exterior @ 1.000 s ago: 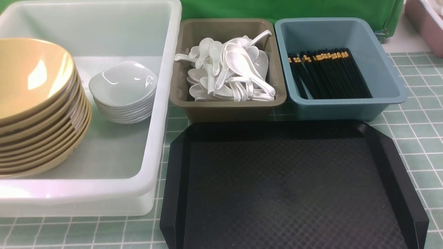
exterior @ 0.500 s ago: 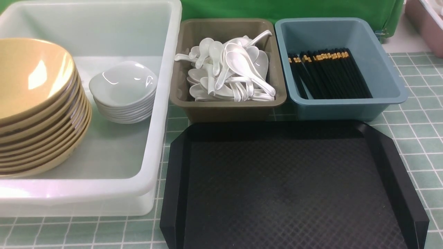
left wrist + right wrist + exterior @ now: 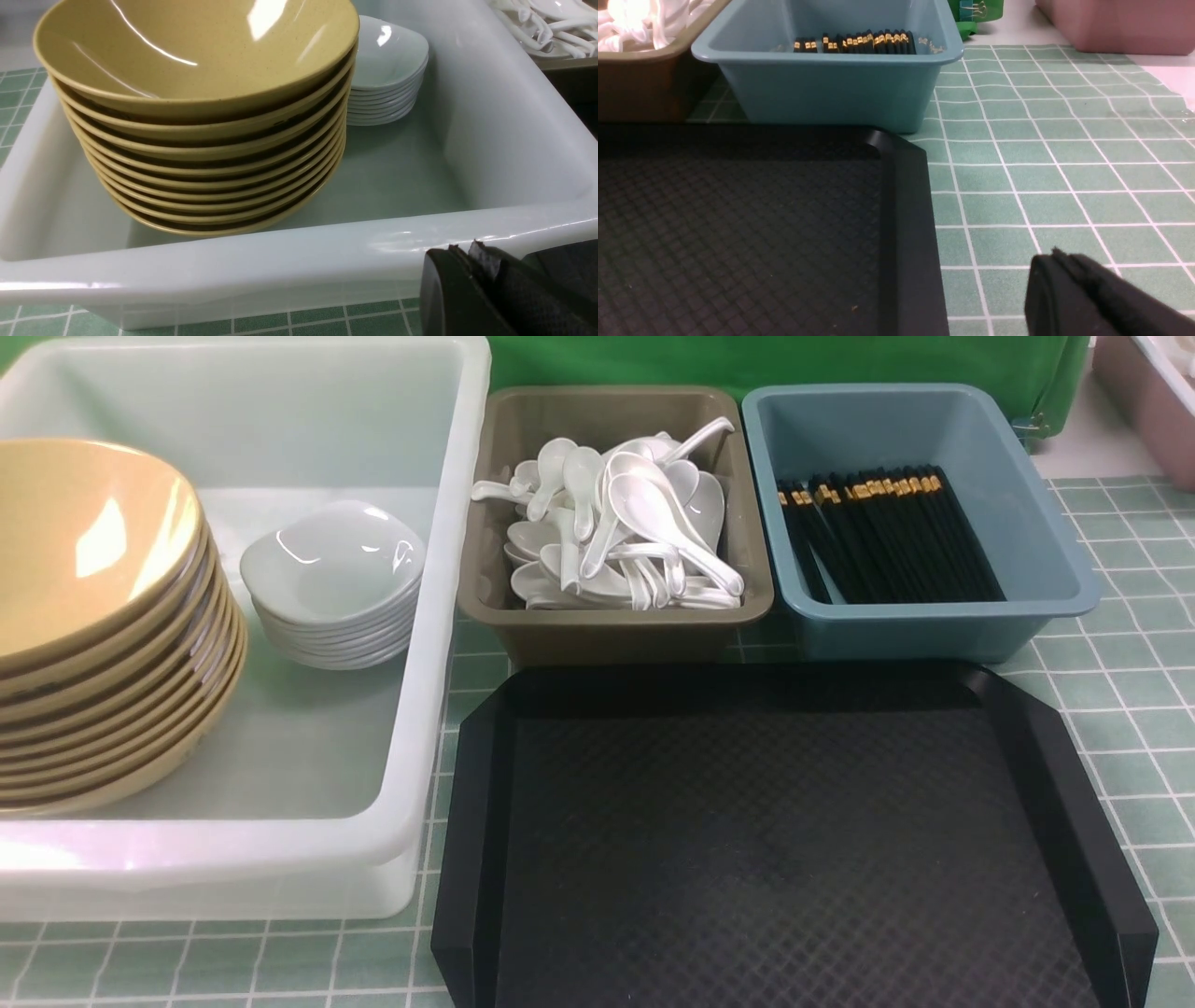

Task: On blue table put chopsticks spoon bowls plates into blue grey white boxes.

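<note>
A stack of yellow bowls [image 3: 84, 616] and a stack of small white plates [image 3: 331, 583] stand in the large white box [image 3: 439, 616]. White spoons [image 3: 621, 532] fill the grey box [image 3: 485, 588]. Black chopsticks [image 3: 887, 532] lie in the blue box [image 3: 1055, 560]. No gripper shows in the front view. My left gripper [image 3: 462, 254] is shut and empty, high in front of the white box's near wall [image 3: 280, 261]; the bowls [image 3: 201, 116] and plates [image 3: 387, 70] show beyond. My right gripper [image 3: 1057, 261] is shut and empty above the blue table [image 3: 1041, 163], beside the tray.
An empty black octagonal tray [image 3: 784, 840] lies in front of the grey and blue boxes. A pink box [image 3: 1153, 401] stands at the far right, off the tiles. A green backdrop [image 3: 794, 359] rises behind the boxes.
</note>
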Controlling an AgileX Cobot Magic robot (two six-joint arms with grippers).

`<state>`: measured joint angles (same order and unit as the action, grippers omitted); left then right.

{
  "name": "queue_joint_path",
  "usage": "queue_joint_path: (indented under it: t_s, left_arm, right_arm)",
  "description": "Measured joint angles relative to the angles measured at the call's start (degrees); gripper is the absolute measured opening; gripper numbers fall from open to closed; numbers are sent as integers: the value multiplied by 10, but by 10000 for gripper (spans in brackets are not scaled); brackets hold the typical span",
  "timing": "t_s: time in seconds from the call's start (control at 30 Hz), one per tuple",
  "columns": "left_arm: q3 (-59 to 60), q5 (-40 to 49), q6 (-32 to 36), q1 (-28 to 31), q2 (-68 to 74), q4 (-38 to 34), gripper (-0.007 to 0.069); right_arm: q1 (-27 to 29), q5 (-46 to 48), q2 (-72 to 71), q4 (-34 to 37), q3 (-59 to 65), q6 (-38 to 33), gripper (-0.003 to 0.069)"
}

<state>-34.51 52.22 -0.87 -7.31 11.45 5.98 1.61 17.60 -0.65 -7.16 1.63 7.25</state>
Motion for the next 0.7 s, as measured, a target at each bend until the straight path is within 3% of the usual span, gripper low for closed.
queue_joint_path:
  t_s: [0.47, 0.57, 0.7]
  left_arm:
    - [9, -6, 0, -1, -8, -2, 2]
    - [48, -56, 0, -1, -26, -13, 2]
    - [129, -204, 0, 17, -54, -28, 2]
  right_arm:
    - [0, 1, 0, 0, 0, 0, 43]
    - [0, 2, 0, 0, 0, 0, 43]
    - [0, 3, 0, 0, 0, 0, 44]
